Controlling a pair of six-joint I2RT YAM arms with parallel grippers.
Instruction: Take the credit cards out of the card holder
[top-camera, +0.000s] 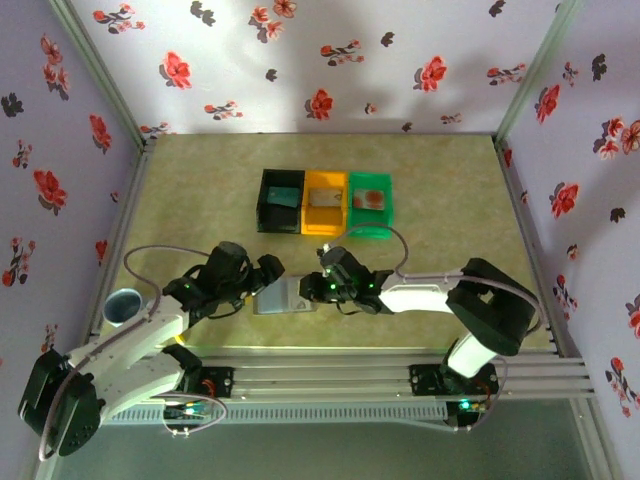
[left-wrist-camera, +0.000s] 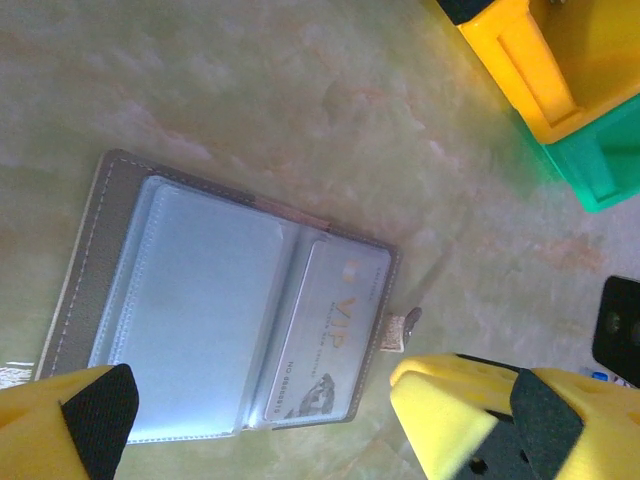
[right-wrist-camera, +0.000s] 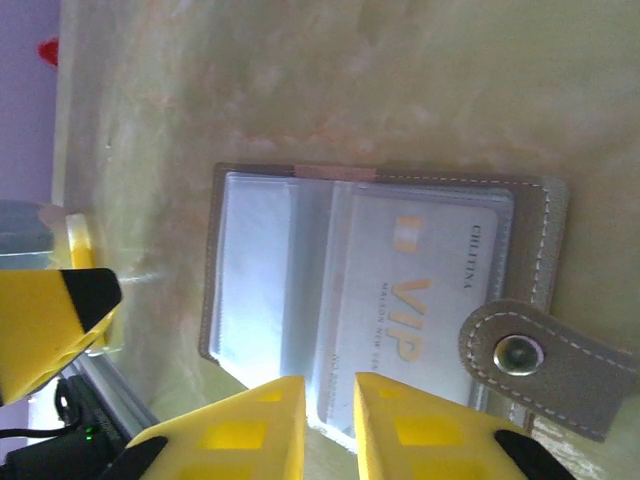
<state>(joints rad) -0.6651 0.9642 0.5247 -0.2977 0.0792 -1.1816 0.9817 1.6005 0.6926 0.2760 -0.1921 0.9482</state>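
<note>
The right tool has its yellow fingers close together, a narrow slit between them, at the open edge of the clear pockets of the card holder. Whether it pinches anything I cannot tell. The left tool hovers spread wide over the holder's other side, apparently touching nothing. The holder lies open and flat on the tabletop, with a pale card marked VIP tucked in one pocket.

The likely trouble is that the fingers catch pocket film along with the card, or film alone, and a pull then drags the whole unpinned holder along. The slick card could also slip from a shallow grip. The snap strap lies just beside the fingers and might snag.
</note>
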